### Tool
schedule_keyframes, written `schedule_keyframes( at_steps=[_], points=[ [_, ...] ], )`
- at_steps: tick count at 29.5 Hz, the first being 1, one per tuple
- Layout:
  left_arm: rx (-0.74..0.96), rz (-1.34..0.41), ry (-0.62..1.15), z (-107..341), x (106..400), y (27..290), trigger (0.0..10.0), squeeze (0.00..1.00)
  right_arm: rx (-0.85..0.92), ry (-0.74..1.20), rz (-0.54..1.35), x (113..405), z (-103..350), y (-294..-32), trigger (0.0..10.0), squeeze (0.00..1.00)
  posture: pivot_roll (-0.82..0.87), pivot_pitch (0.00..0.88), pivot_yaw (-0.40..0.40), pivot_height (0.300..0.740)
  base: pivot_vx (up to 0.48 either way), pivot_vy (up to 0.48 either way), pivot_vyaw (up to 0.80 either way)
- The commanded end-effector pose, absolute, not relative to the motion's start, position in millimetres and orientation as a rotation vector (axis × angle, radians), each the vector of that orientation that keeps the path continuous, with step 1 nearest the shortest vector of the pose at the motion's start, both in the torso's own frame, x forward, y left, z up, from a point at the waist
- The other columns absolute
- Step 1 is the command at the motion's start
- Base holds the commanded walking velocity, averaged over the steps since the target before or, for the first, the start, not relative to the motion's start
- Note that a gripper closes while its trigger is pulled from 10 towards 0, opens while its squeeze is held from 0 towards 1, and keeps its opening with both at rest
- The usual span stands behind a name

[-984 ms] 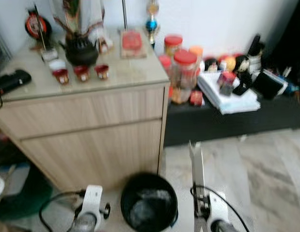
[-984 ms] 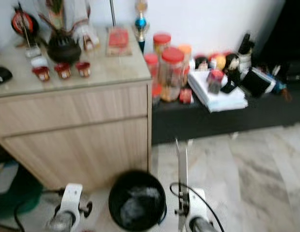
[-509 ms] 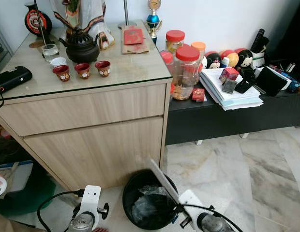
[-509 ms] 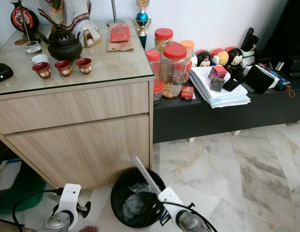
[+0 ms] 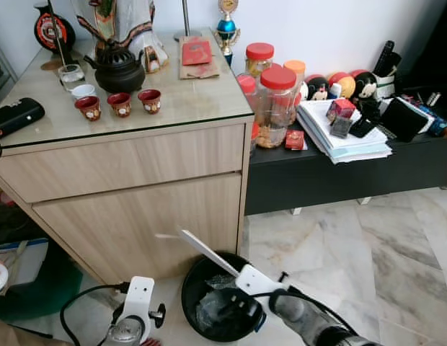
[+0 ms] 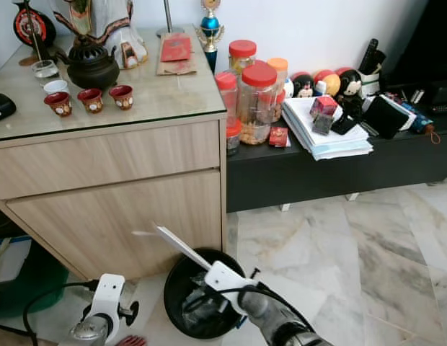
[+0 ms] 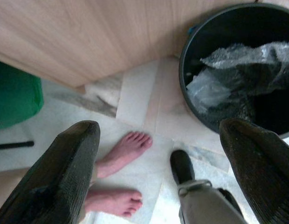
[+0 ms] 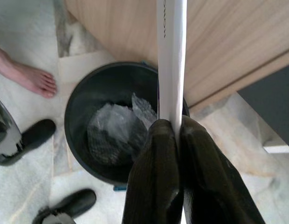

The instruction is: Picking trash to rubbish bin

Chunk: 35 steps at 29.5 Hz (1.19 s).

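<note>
Right gripper point(image 8: 175, 135): clamped on a flat white strip point(image 8: 171, 60) — angled up over the black bin point(image 5: 191, 292).
Bin: on the marble floor, just beside the wooden cabinet point(image 5: 137, 194) — crumpled plastic inside.
Left gripper point(image 7: 161, 154): fingers spread wide, low beside the bin.

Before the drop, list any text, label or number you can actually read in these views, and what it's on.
No text reads clearly.
White flat strip held in the right pincer over the black rubbish bin: small dark print near its far end, too small to read.
Red packet on the cabinet top: markings too small to read.
Red-lidded jars: no label readable.
Round red and black object: face too blurred to read.
</note>
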<state>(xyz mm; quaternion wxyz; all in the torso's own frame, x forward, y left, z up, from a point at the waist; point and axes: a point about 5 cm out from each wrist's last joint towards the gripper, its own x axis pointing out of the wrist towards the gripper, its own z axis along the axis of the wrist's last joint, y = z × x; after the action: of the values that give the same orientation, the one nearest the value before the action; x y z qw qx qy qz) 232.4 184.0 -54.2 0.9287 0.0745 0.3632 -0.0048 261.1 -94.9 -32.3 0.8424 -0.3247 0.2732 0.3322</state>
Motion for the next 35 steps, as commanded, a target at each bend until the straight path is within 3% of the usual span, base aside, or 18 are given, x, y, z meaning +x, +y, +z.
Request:
schedule_keyframes(
  at_steps=[1, 15, 25, 33, 34, 35],
  points=[
    [0.164, -0.023, 0.748, -55.4, 230.6, 183.4, 10.0, 0.0, -0.676, 0.567, 0.712, 262.5, -30.5, -92.0, 10.0, 0.0, 0.06, 0.082, -0.019, 0.74, 0.0, 0.0, 0.0],
    [0.135, -0.038, 0.712, -53.5, 232.4, 179.3, 10.0, 0.0, -0.632, 0.538, 0.72, 265.2, -26.0, -80.2, 10.0, 0.0, 0.07, 0.085, -0.026, 0.74, 0.0, 0.0, 0.0],
    [0.384, -0.364, 0.615, -48.7, 236.0, 150.2, 10.0, 0.0, -0.657, 0.515, 0.713, 272.3, -19.7, -74.5, 10.0, 0.0, 0.07, 0.085, -0.028, 0.74, 0.0, 0.0, 0.0],
    [0.385, -0.384, 0.615, -49.4, 234.7, 147.7, 10.0, 0.0, -0.649, 0.505, 0.721, 274.4, -16.9, -69.5, 10.0, 0.0, 0.08, 0.084, -0.03, 0.74, 0.0, 0.0, 0.0],
    [0.386, -0.386, 0.615, -49.6, 234.3, 147.6, 10.0, 0.0, -0.649, 0.503, 0.722, 274.5, -16.7, -69.1, 10.0, 0.38, 0.08, 0.084, -0.03, 0.74, 0.0, 0.0, 0.0],
    [0.387, -0.388, 0.614, -49.8, 233.9, 147.6, 10.0, 0.0, -0.646, 0.503, 0.722, 274.6, -16.6, -68.8, 10.0, 1.0, 0.08, 0.084, -0.03, 0.74, 0.0, 0.0, 0.0]
  ],
)
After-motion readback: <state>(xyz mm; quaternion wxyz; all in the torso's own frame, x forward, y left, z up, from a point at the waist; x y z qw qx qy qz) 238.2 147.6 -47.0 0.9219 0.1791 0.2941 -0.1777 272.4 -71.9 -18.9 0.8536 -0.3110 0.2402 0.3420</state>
